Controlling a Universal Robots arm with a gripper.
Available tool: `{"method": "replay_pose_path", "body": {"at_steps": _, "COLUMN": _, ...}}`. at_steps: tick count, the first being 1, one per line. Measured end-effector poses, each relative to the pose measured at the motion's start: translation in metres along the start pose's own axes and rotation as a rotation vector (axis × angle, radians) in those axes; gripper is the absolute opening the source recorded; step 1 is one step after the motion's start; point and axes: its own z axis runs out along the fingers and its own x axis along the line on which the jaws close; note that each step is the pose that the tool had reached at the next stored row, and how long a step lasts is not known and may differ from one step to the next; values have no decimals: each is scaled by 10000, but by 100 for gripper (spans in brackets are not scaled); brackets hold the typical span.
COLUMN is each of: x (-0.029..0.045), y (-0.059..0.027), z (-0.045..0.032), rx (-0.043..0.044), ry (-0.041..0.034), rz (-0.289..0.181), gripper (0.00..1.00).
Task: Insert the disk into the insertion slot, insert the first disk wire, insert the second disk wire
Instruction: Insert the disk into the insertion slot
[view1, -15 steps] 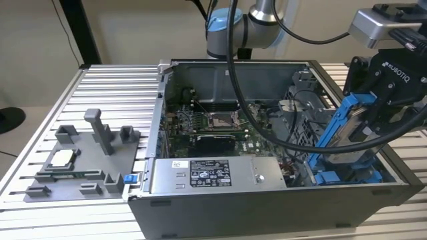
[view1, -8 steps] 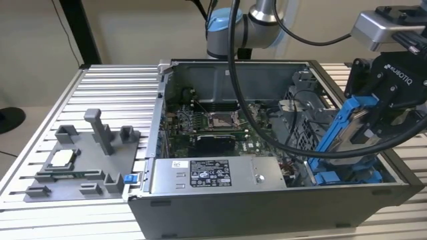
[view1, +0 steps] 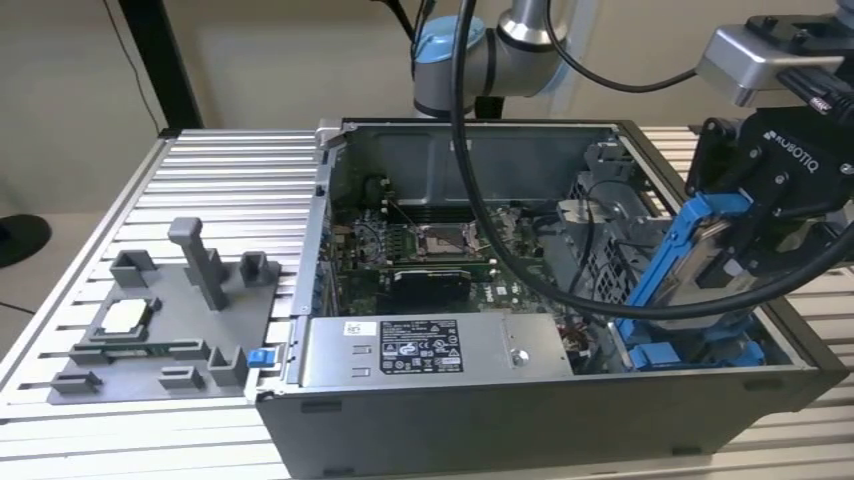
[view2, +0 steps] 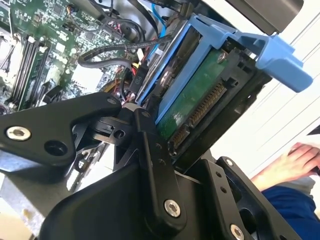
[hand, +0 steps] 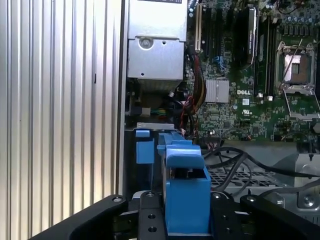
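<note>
Because the claw (view1: 741, 240) is clamped on the disk (view1: 665, 262), the drive hangs over the exterior view's right end of the open computer case (view1: 534, 410). Its long axis tilts steeply: the upper end sits in the claw, and the lower end points down at the insertion slot (view1: 694, 352) (the bay with blue rails just beneath). The disk looks not yet seated. In the second wrist view its green circuit board (view2: 200, 100) shows, with no wire plugged in.

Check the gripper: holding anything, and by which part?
Yes. The gripper holds the disk, clamped between its fingers at the upper connector end, with the disk tilted above the case.
</note>
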Motion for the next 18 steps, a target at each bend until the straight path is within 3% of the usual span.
{"method": "replay_pose_path", "body": {"at_steps": 18, "x": -1, "y": 8, "z": -21, "rx": -35, "ry": -11, "rz": 1, "gripper": 0}}
